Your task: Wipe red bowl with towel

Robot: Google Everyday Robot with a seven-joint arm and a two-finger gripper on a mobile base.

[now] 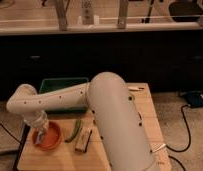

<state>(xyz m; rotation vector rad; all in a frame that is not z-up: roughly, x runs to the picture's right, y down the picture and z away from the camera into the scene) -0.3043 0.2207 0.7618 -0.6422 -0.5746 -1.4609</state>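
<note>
The red bowl (54, 137) sits near the left front corner of a wooden table (147, 117), directly under the gripper (40, 130), which reaches down into the bowl's left half. At the gripper's tip we see a pale bluish-grey scrap, the towel (38, 135), lying inside the bowl against its inner surface. We cannot tell whether the gripper is pinching the cloth or only pressing on it.

Just to the right of the gripper, outside the bowl, lies a slim green pod-shaped item (74, 129), set at a slant. Further right is a tan rectangular block (83, 139), flat on the wood and close beside the pod.

Behind the gripper, toward the dark cabinet front, stands a green rectangular tray (51, 82), partly hidden by the robot's white arm (112, 112). What it holds we cannot make out. The arm sweeps in from the lower right and bends at an elbow above the table's left edge. Well to the right of the gripper, a black cable (186, 131) trails across the floor.
</note>
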